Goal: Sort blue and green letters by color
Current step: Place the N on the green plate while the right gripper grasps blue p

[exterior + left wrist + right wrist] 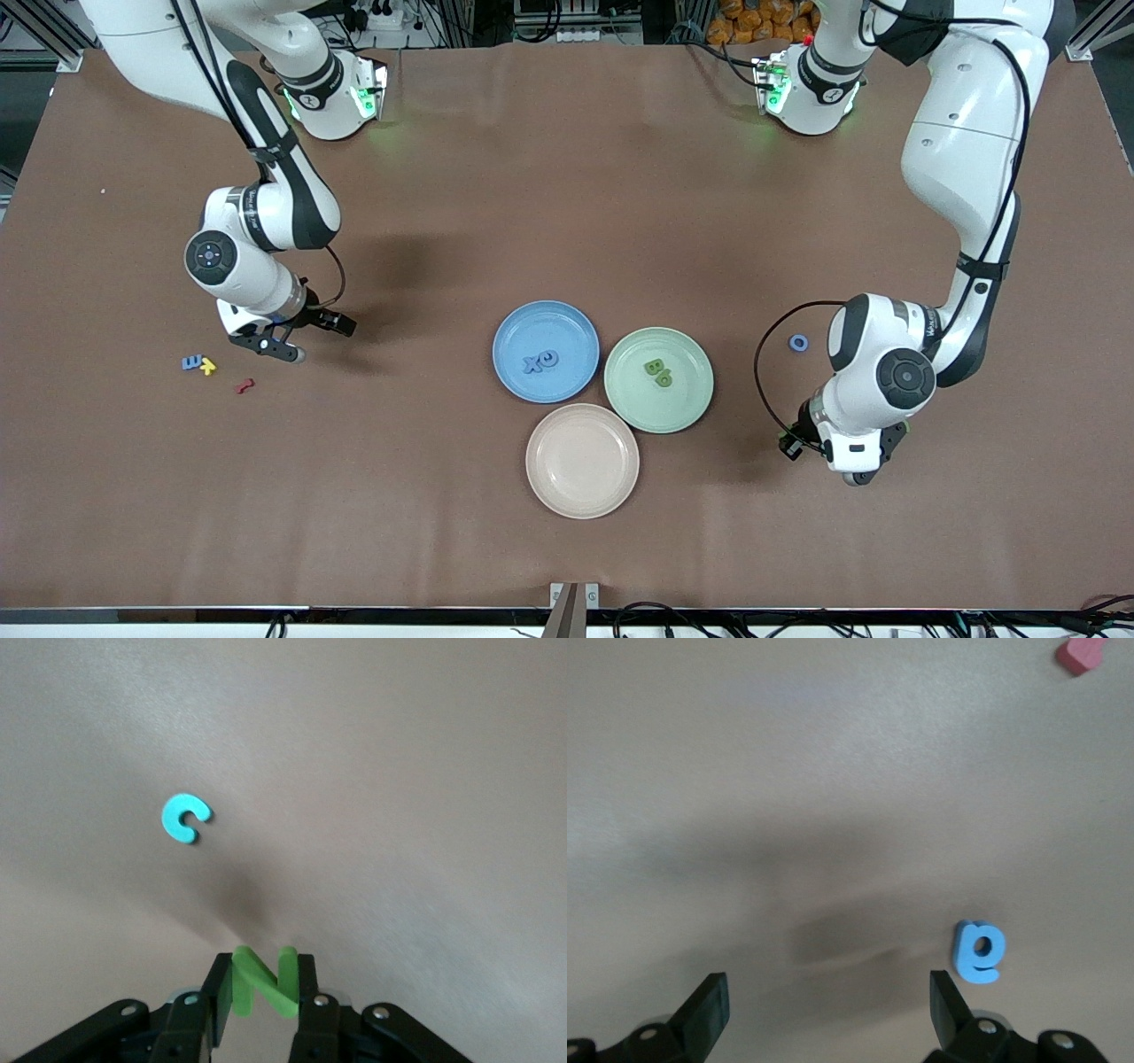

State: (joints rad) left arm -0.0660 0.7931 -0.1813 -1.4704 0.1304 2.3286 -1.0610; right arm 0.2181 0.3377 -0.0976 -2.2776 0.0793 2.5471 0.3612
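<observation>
The left gripper (263, 992) is closed on a green letter N (264, 979). The letter stands between the two fingers, its side edges against the pads, and it sticks out a little past the fingertips. The gripper is over bare table at the left arm's end.

From this gripper, the green plate (687, 409) lies toward the middle of the table. Two green letters (658, 372) are already on it. This direction is the one that matters for the coming move, I think: the held letter must travel sideways toward the plates, and the left arm is the nearer arm to the green plate. The blue plate (567, 321) touches the green one on the side away from the left gripper and holds two blue letters (540, 361). A pink plate (582, 461) is just beside both plates.

A blue ring letter (799, 343) lies on the table near the left gripper, flat and apart from it.

The right gripper (830, 1010) waits with its fingers wide apart and holds nothing. A blue letter g (979, 951) lies just beside one fingertip. A blue letter (190, 362), a yellow letter (208, 366) and a red squiggly letter (244, 385) lie near this gripper too.
</observation>
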